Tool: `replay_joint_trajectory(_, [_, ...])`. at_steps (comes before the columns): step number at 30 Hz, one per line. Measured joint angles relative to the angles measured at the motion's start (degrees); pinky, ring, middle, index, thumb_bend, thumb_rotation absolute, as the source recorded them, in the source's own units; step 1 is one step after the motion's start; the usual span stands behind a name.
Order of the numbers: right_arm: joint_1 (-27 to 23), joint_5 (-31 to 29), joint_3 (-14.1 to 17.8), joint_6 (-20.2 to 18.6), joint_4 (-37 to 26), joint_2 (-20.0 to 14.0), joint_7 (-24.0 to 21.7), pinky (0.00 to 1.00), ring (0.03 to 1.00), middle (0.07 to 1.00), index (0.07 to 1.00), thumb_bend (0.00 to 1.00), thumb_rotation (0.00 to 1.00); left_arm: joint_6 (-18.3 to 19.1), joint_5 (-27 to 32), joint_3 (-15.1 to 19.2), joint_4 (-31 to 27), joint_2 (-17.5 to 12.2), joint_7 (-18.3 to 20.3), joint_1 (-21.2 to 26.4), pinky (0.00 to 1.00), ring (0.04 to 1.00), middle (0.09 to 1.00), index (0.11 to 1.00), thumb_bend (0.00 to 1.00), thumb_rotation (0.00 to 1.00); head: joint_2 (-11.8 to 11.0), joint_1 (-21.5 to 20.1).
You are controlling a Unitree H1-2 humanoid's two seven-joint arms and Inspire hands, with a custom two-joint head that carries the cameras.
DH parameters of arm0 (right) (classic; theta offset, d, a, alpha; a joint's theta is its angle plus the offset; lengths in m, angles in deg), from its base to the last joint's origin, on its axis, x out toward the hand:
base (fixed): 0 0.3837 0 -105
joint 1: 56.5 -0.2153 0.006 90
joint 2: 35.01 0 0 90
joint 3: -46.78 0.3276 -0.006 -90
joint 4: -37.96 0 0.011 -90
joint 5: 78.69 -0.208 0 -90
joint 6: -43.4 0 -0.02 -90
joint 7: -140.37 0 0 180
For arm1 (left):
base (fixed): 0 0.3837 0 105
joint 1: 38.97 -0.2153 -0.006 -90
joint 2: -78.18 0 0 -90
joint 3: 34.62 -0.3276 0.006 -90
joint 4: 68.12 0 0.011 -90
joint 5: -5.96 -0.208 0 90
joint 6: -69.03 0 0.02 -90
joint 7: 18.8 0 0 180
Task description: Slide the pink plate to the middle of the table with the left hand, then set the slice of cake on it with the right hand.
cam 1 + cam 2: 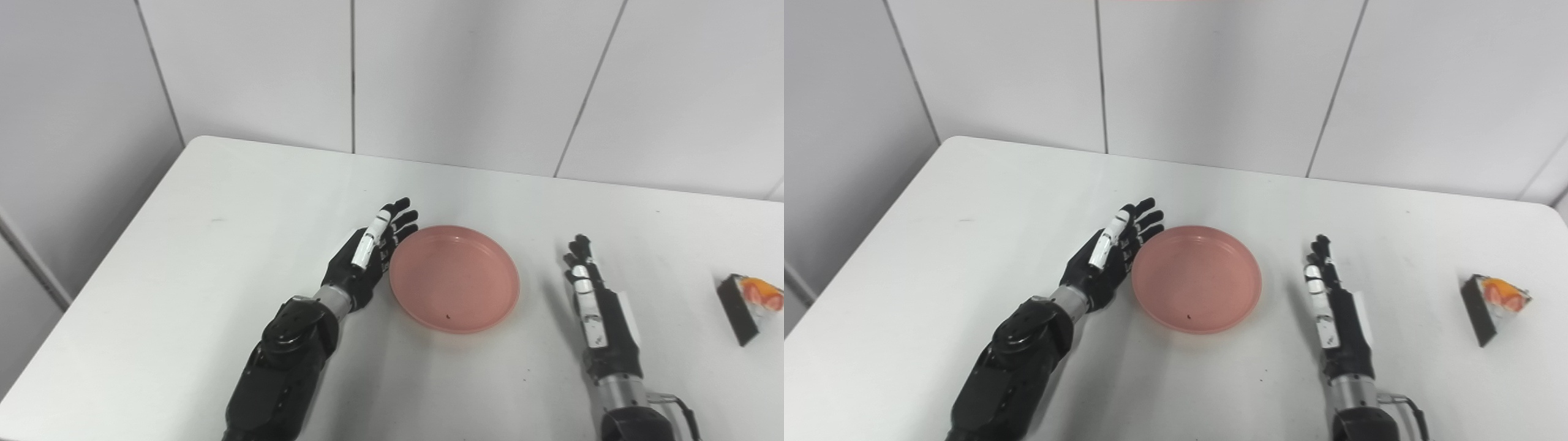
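A round pink plate (454, 278) lies empty near the middle of the white table (233, 202). My left hand (370, 254) is open, on edge with its fingers stretched forward, right against the plate's left rim. My right hand (591, 300) is open and on edge, fingers pointing away, a short way to the right of the plate and apart from it. The slice of cake (750, 300), dark-sided with orange and red fruit on top, lies on the table at the far right, well beyond the right hand. It also shows in the right eye view (1494, 300).
Grey wall panels (465, 73) stand behind the table's far edge. The table's left edge runs diagonally down the left of the picture. A small dark speck lies in the plate (448, 316).
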Motion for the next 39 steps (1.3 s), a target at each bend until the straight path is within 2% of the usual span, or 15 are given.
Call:
replay_joint_trajectory(4, [0.4, 0.7, -0.7, -0.3, -0.6, 0.6, 0.7, 1.00, 0.985, 0.991, 1.000, 0.23, 1.00, 0.3, 0.5, -0.7, -1.3, 0.0, 1.2, -1.2, 0.97, 0.955, 0.952, 0.945, 0.33, 1.00, 0.5, -2.6])
replay_joint_trajectory(14, [0.6, 2.4, -1.1, -2.4, -1.2, 2.1, 2.7, 1.00, 0.981, 0.987, 0.997, 0.25, 1.00, 2.2, 1.2, -1.2, -3.5, -0.3, 3.6, -2.8, 0.98, 0.965, 0.964, 0.956, 0.33, 1.00, 1.3, -5.5])
replay_joint_trajectory(29, [1.7, 4.0, -1.2, -3.1, -2.9, 3.4, 5.3, 0.97, 0.962, 0.977, 0.989, 0.25, 1.00, 2.7, 1.2, -0.6, -3.6, -1.0, 5.5, -2.9, 0.97, 0.956, 0.956, 0.959, 0.35, 1.00, 1.9, -8.6])
replay_joint_trajectory(31, [1.8, 4.8, -1.1, -3.1, -3.5, 3.5, 5.9, 0.97, 0.965, 0.983, 0.993, 0.24, 1.00, 2.7, 1.2, -0.4, -3.6, -1.0, 5.6, -2.9, 0.98, 0.960, 0.958, 0.960, 0.35, 1.00, 1.6, -10.7])
replay_joint_trajectory(33, [1.9, 5.6, -1.0, -3.1, -4.7, 3.4, 6.3, 0.97, 0.962, 0.978, 0.989, 0.23, 1.00, 2.7, 1.2, -0.2, -3.5, -1.0, 5.8, -2.9, 0.98, 0.959, 0.957, 0.958, 0.35, 1.00, 1.6, -10.7])
replay_joint_trajectory(34, [1.6, 6.6, -0.8, -3.0, -5.7, 3.3, 7.1, 0.97, 0.955, 0.969, 0.980, 0.24, 1.00, 2.7, 1.2, -0.1, -3.4, -1.0, 5.8, -2.9, 0.97, 0.957, 0.955, 0.956, 0.35, 1.00, 1.2, -12.5])
replay_joint_trajectory(38, [0.8, 8.7, -0.5, -1.9, -6.4, 2.4, 7.8, 0.97, 0.953, 0.960, 0.969, 0.31, 1.00, 2.7, 1.2, 0.3, -3.3, -1.0, 6.0, -2.9, 0.97, 0.955, 0.955, 0.954, 0.36, 1.00, 1.0, -13.3])
replay_joint_trajectory(39, [0.5, 9.4, -0.5, -1.7, -6.4, 2.0, 8.1, 0.96, 0.952, 0.958, 0.966, 0.32, 1.00, 2.7, 1.5, 0.4, -3.2, -1.0, 6.1, -2.9, 0.97, 0.955, 0.955, 0.953, 0.36, 1.00, 0.4, -15.8])
